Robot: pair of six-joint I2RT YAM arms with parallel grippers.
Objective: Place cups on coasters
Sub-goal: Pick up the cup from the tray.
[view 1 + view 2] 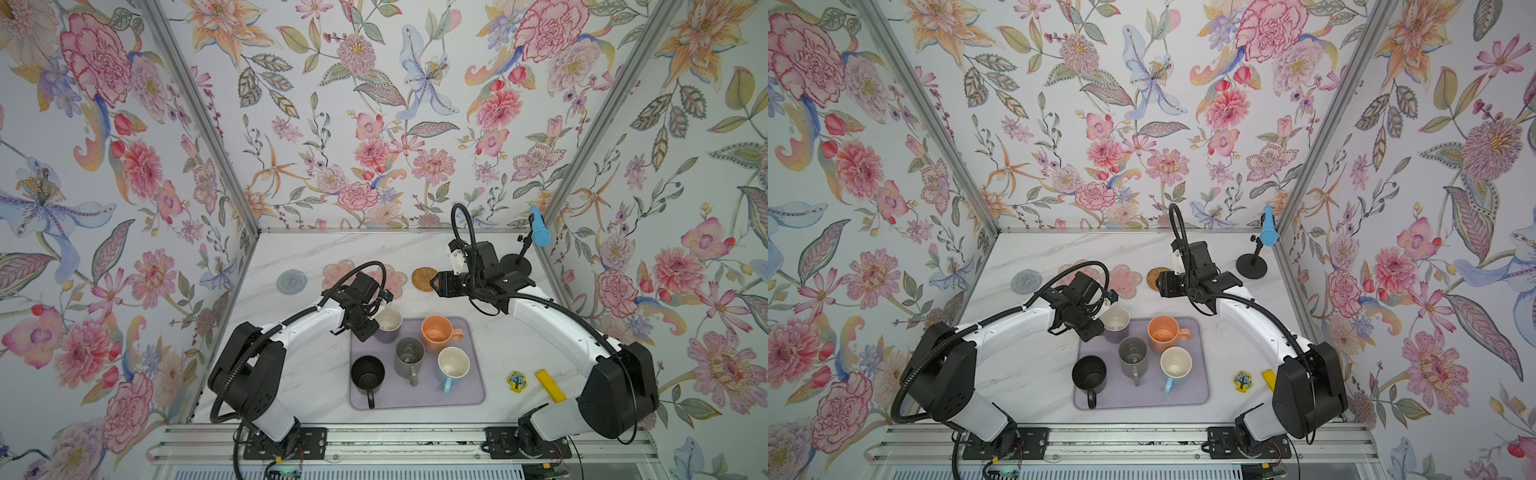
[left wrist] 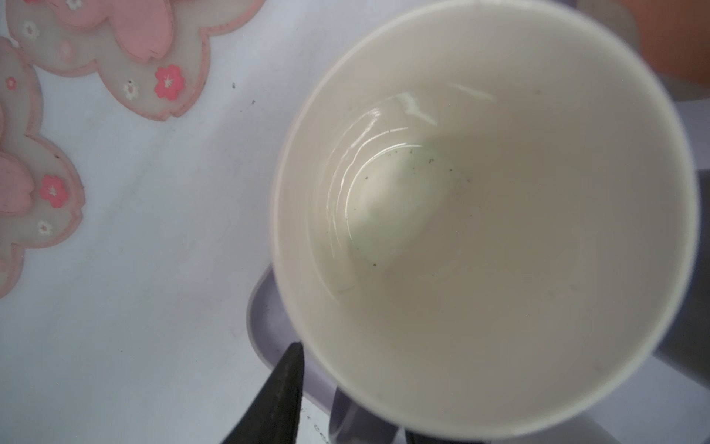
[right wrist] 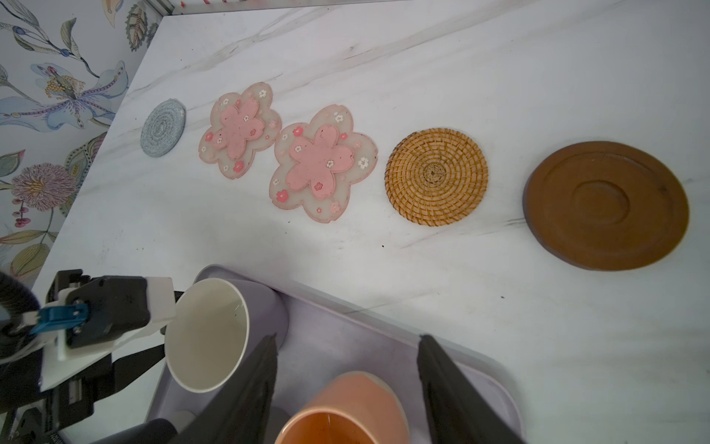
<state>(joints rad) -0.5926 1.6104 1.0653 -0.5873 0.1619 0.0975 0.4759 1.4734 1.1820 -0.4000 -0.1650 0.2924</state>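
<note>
Now, lavender mat: bears five upright mugs.
Lavender mug: cream inside, dark specks at bottom, sitting between the fingers of left gripper; whether clamped, cannot tell.
Right gripper: jaws apart, holding nothing; peach mug lies below them.
Coasters: row from knitted round to brown disc, beyond its fingertips, well apart from every mug.

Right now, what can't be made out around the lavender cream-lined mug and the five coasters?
- Handle of the lavender cream-lined mug: covered by the left gripper in both top views.
- Left gripper's hold: left wrist view shows one fingertip; the mug hides the other, so gripping or not is unclear.
- The dark brown disc coaster: behind the right arm in both top views; only the right wrist view shows it.
</note>
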